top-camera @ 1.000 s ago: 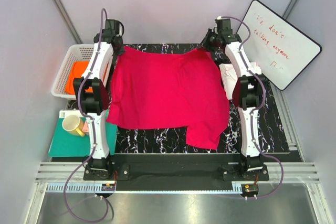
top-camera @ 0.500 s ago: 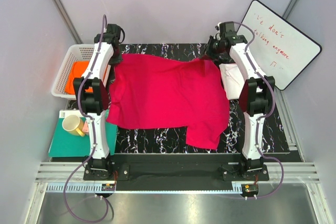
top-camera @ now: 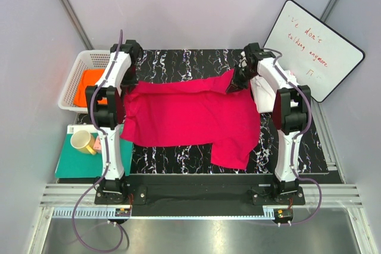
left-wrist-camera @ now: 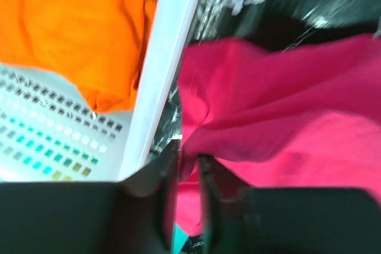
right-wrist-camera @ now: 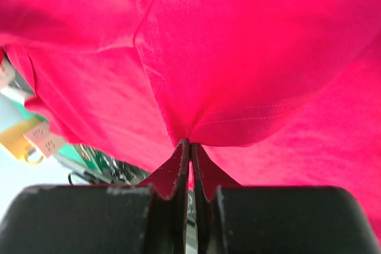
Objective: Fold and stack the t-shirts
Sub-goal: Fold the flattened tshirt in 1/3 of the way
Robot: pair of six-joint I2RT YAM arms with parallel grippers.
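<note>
The crimson-pink t-shirt [top-camera: 190,117] lies spread on the black marbled table [top-camera: 178,60], its far edge drawn toward me in a fold. My left gripper [top-camera: 130,81] is at the far left corner of that fold. In the left wrist view its jaws [left-wrist-camera: 189,159] stand slightly apart, with a pinch of pink cloth [left-wrist-camera: 268,117] still in the gap. My right gripper [top-camera: 233,82] holds the far right corner raised; its fingers [right-wrist-camera: 190,144] are shut on the pink cloth [right-wrist-camera: 238,57]. The orange t-shirt [top-camera: 89,84] lies in the basket. The white t-shirt [top-camera: 259,87] sits under the right arm.
A white plastic basket [top-camera: 74,72] stands at the far left, its rim [left-wrist-camera: 164,69] close beside the left gripper. A teal-green board [top-camera: 74,162] with a yellow mug [top-camera: 82,141] lies at the near left. A whiteboard [top-camera: 312,49] leans at the far right.
Both grippers have come toward me from the table's far edge, bringing the shirt's far edge over the shirt. The left jaws have parted; the right ones stay shut.
</note>
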